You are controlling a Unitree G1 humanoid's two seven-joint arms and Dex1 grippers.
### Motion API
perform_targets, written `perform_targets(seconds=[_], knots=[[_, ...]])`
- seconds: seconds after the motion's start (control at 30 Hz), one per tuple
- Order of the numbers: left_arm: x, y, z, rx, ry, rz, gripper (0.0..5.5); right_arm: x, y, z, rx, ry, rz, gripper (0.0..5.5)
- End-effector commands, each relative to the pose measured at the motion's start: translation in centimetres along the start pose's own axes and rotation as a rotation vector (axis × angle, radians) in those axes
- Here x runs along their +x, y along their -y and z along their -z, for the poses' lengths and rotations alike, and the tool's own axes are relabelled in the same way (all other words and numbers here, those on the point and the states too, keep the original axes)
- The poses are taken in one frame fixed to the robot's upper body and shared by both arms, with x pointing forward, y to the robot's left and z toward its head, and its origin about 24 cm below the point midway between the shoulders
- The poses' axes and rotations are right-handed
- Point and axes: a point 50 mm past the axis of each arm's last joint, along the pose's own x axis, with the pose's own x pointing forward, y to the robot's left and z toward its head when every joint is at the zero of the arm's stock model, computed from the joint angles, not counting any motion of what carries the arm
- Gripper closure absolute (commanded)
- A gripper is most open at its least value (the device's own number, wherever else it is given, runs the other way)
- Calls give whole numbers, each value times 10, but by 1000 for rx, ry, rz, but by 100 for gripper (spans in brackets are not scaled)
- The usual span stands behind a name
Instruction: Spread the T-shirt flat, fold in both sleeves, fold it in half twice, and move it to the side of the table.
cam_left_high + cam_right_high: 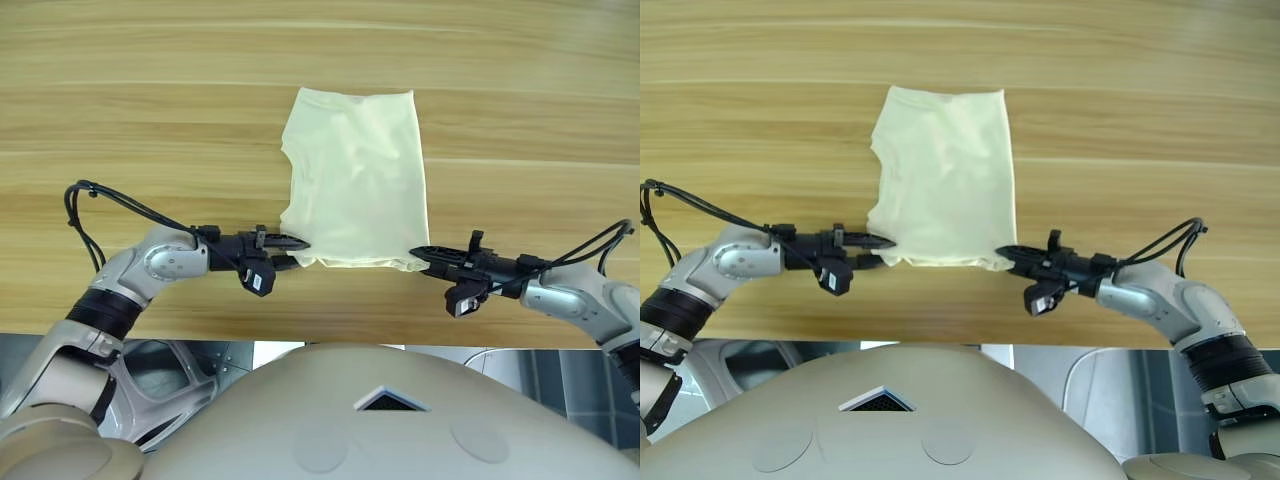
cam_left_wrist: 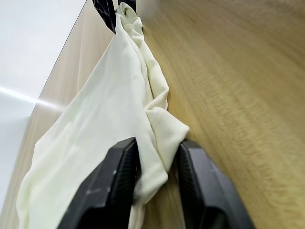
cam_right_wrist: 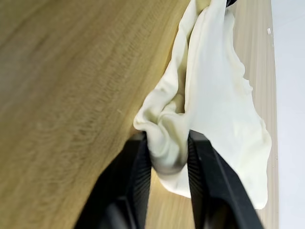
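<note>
Left gripper (image 1: 296,243) and right gripper (image 1: 421,250) were each closing on a corner of the T-shirt (image 1: 355,170), one at either end of the cloth edge nearest the table's front edge.

The wooden table (image 1: 120,120) was the biggest thing in sight. The pale yellow T-shirt lay on it about midway along its width. It looked like a narrow, roughly rectangular shape, with its far edge flat toward the table's middle and its near edge a little back from the table's front edge. One long side showed a notch where a sleeve seemed to be tucked in.

At each near corner the cloth was bunched into a thick wad between the black fingers (image 2: 119,164), with several layers about to be pinched together.

The shirt looked light, soft and quite limp. It would likely sag between the two grips and slide easily over the smooth wood. The corners seemed the right place to hold it, with all layers caught and the edge kept taut so the fold would come down straight.
</note>
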Motion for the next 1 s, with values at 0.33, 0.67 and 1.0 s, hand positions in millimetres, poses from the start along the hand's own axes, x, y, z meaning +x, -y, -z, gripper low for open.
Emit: perform_targets(seconds=[0.33, 0.67, 1.0], knots=[[-4, 26, -2, -85, -34, -37, 546, 6, -16, -3, 92, 13, -36, 539], [-34, 66, -71, -278, -10, -165, 547, -27, -5, -50, 296, 70, 137, 540], [-32, -21, -24, -363, 86, -720, 547, 16, 49, -33, 348, 208, 338, 540]])
